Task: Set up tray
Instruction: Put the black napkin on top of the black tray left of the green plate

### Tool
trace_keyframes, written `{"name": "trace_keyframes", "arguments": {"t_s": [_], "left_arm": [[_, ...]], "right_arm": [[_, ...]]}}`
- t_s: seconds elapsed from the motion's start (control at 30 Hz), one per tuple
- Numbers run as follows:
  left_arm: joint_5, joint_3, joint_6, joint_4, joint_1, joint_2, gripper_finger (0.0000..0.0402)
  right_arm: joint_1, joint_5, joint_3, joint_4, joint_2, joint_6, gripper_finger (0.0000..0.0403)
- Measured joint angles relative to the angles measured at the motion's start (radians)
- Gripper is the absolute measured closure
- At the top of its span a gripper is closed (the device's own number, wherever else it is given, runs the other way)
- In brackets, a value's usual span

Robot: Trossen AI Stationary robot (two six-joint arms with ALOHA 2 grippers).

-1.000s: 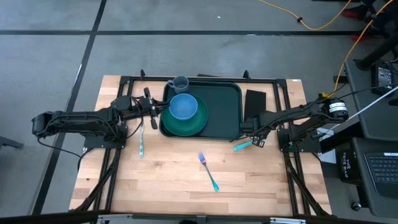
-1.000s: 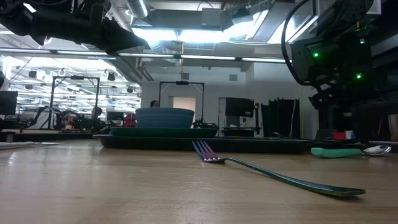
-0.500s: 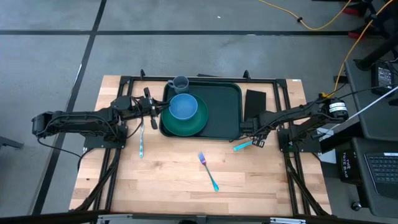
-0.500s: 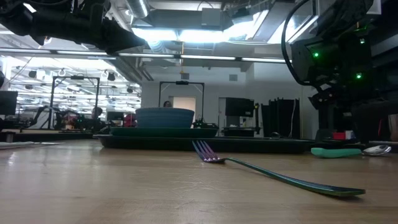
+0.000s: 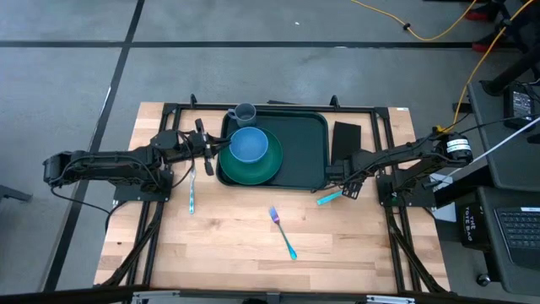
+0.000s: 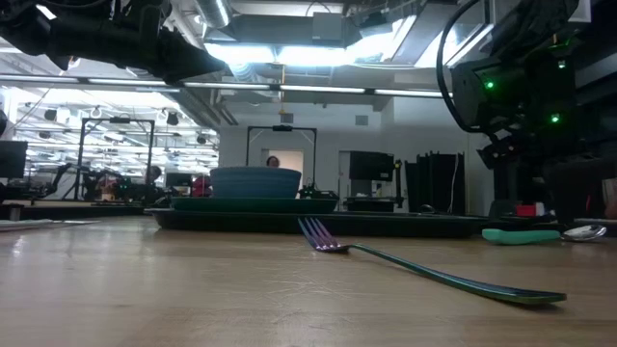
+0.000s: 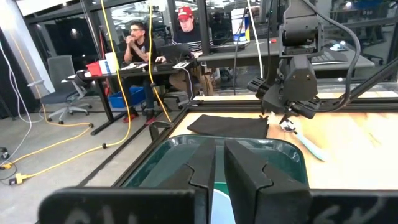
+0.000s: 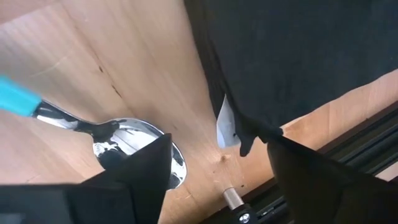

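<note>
The dark green tray (image 5: pixel 304 152) lies at the table's far middle. On its left half sits a green plate (image 5: pixel 261 169) with a blue bowl (image 5: pixel 249 145) on it. My left gripper (image 5: pixel 209 149) hovers level over the tray's left rim, fingers shut (image 7: pixel 219 167), holding nothing. My right gripper (image 5: pixel 348 184) points steeply down just right of the tray, open (image 8: pixel 217 155). A teal-handled spoon (image 5: pixel 331 198) lies on the wood below it, its bowl (image 8: pixel 134 146) beside one finger. The corner of the black napkin (image 8: pixel 280 62) is near the other finger.
A grey mug (image 5: pixel 245 112) stands at the tray's far left corner. A fork (image 5: pixel 283 232) lies on bare wood toward the near edge, and a teal-handled knife (image 5: pixel 191 190) lies left of the tray. Black frame rails (image 5: pixel 396 228) run along the table's sides.
</note>
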Motion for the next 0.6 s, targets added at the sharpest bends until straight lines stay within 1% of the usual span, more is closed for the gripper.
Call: {"name": "trace_keyframes", "arguments": {"t_s": [0.13, 0.6], "left_arm": [[0.0, 0.0, 0.0, 0.0, 0.0, 0.0, 0.0377], [0.0, 0.0, 0.014, 0.0, 0.0, 0.0, 0.0375]], "right_arm": [[0.0, 0.0, 0.0, 0.0, 0.0, -0.002, 0.0127], [0.0, 0.027, -0.008, 0.005, 0.0, 0.009, 0.0127]]}}
